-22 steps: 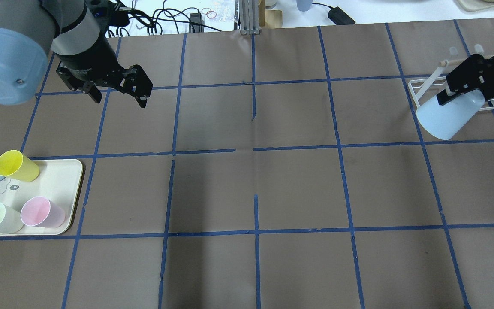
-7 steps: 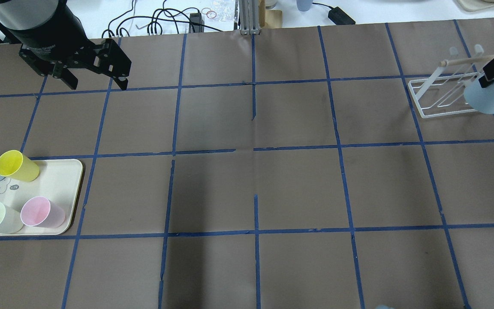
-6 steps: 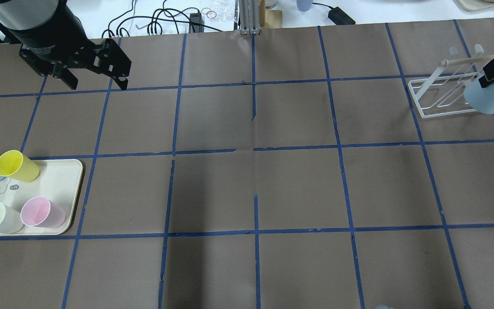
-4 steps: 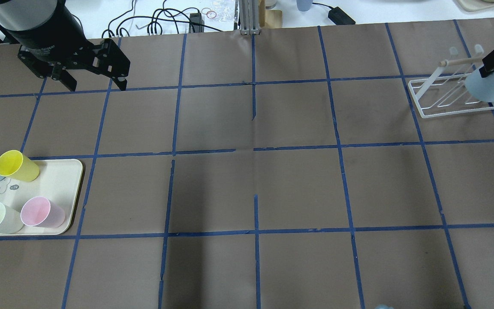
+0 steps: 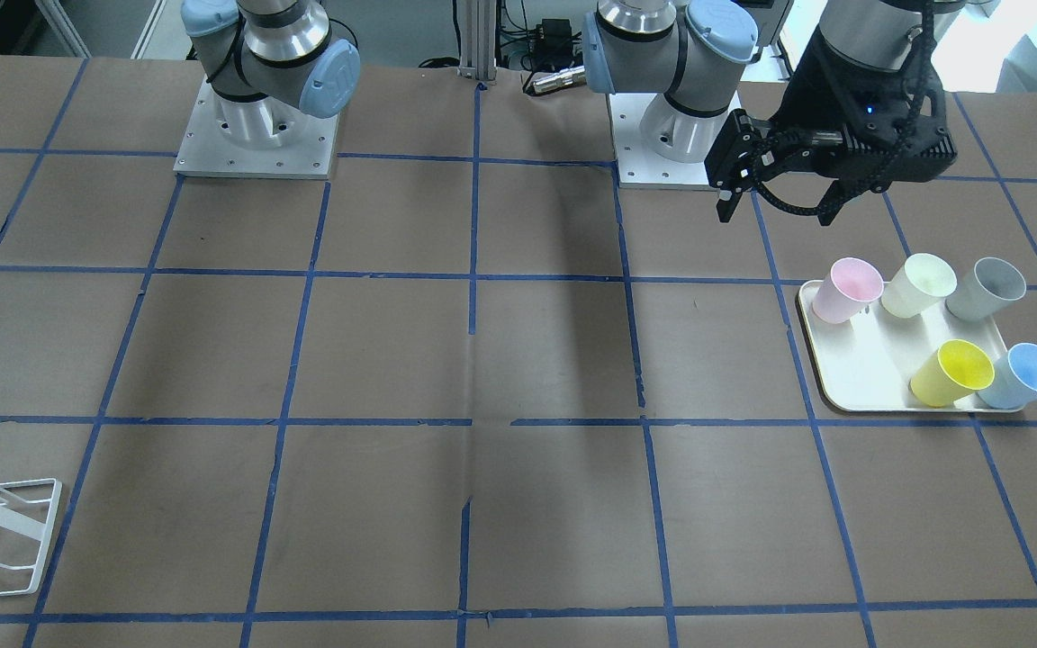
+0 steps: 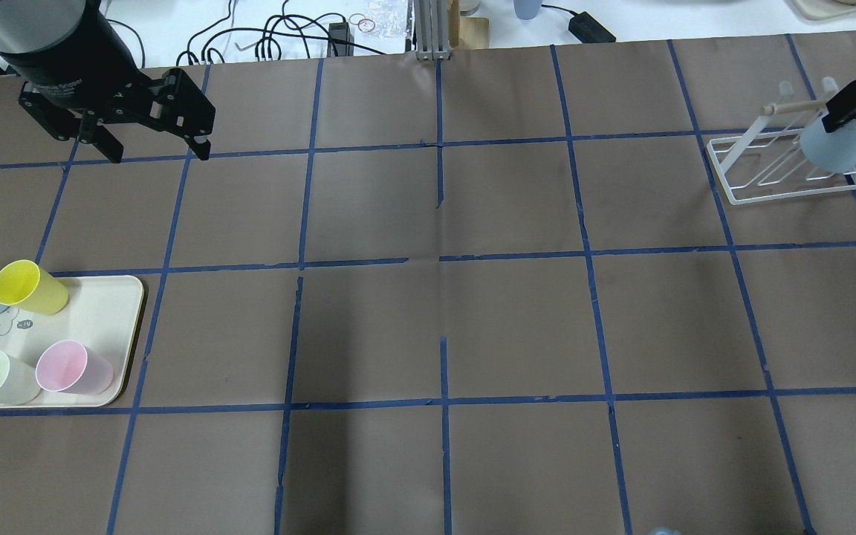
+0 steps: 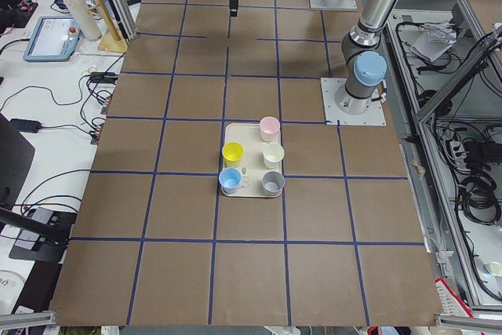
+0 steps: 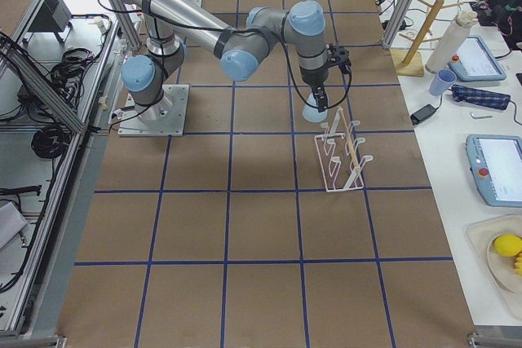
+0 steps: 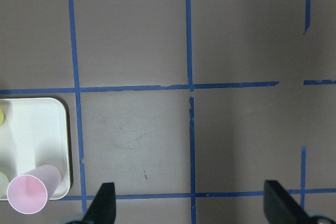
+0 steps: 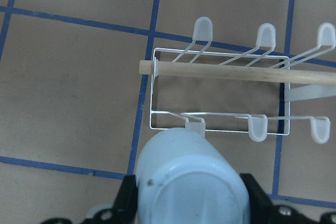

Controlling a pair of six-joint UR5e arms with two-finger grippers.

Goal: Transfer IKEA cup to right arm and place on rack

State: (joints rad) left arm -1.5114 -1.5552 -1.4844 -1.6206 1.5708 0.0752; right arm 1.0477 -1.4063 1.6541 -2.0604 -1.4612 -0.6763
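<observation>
— The IKEA cup (image 10: 190, 179)?
— Smooth, matt pale-blue plastic.
— And the rack (image 10: 202, 29)?
— Thin white-coated wire, one bare wooden rod (image 10: 236, 72). Over the table (image 6: 517, 327), matt brown paper.

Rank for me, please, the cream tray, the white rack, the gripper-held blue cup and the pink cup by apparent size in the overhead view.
1. cream tray
2. white rack, slightly smaller
3. IKEA cup and pink cup look alike; the held one is raised nearer the camera, so I leave them tied.
</observation>
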